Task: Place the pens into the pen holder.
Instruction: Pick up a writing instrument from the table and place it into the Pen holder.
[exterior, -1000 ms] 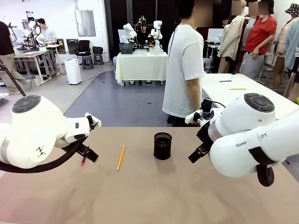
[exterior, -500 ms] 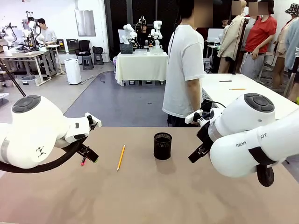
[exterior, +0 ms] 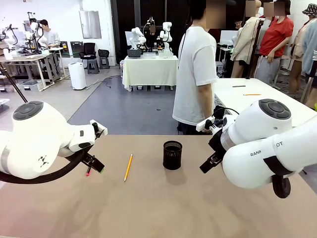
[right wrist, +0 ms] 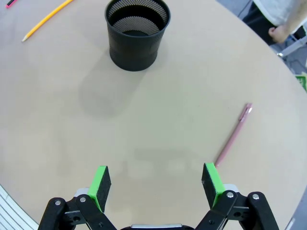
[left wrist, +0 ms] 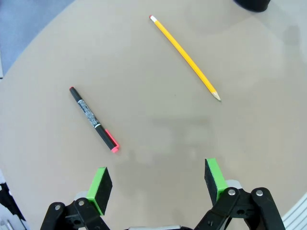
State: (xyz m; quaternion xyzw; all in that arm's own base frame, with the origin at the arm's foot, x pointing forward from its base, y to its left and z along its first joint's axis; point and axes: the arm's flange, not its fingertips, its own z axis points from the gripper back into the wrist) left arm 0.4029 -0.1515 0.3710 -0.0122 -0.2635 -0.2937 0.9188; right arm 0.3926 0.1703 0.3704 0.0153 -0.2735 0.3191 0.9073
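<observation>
Leftmost, the left gripper (left wrist: 158, 179) hangs with jaws spread wide above a slim black, red-tipped marker (left wrist: 93, 120). Left of centre on the matte tan table (exterior: 148, 208) lies a yellow pencil (exterior: 128, 167). The cylindrical wire-mesh pen holder (exterior: 172, 155) stands mid-frame. At right, the right gripper (right wrist: 156, 184), equally spread, hovers near a thin pink pen (right wrist: 233, 134).

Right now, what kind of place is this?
Most likely a robotics lab or workshop: a white robot arm at this brown table, a cloth-covered work table beyond on an open grey floor, and cluttered benches at the far left.
</observation>
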